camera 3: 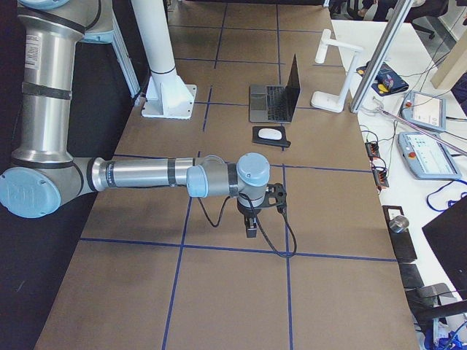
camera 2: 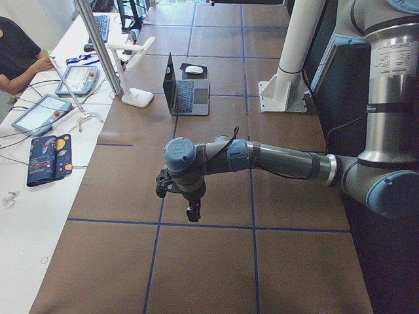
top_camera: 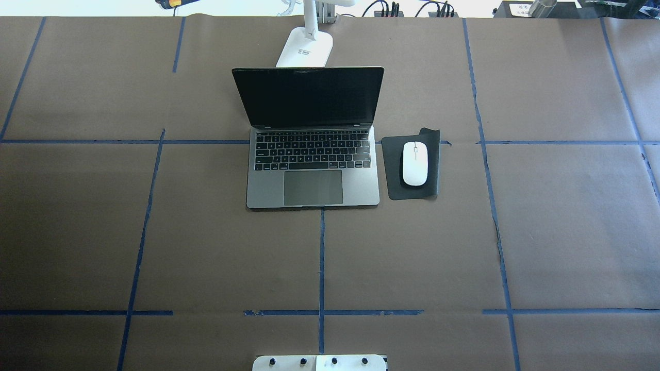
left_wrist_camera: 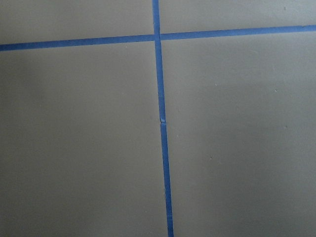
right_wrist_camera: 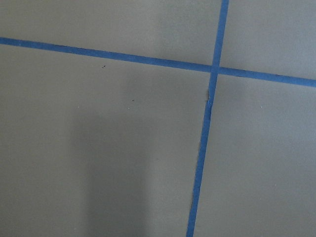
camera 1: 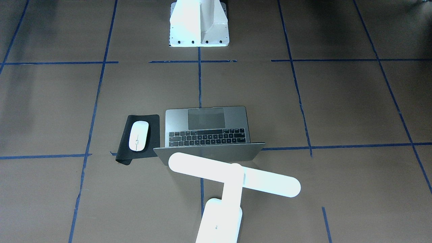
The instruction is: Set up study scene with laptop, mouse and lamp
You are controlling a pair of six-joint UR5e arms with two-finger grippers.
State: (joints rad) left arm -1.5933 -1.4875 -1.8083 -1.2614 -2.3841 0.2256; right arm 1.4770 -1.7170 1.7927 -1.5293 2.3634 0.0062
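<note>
I saw the slim space-grey metal laptop standing open near the middle of the brown paper-covered bench, its black keys and large trackpad turned toward the robot and its dark screen raised almost upright. Just beside it, on the robot's right, lay the flat black rectangular mat. The small white oval mouse rested on that mat, its long axis running the same way as the laptop's side edge. One far corner of the mat curled up slightly.

The bright white T-shaped desk lamp stood behind the laptop's lid, on the side away from the robot. Its rounded base sat on the bench near the lid, and its long pill-shaped bar was held up level above the lid.

Both arms were stretched out well above bare bench, well apart from the three things. The left gripper pointed down near a line of blue tape. It showed only from the table's end, so I could not tell how far open it was, and I saw nothing in it. The right gripper also pointed down, and I could not judge its opening either. Both wrist cameras gave me only brown paper and crossing tape lines.
</note>
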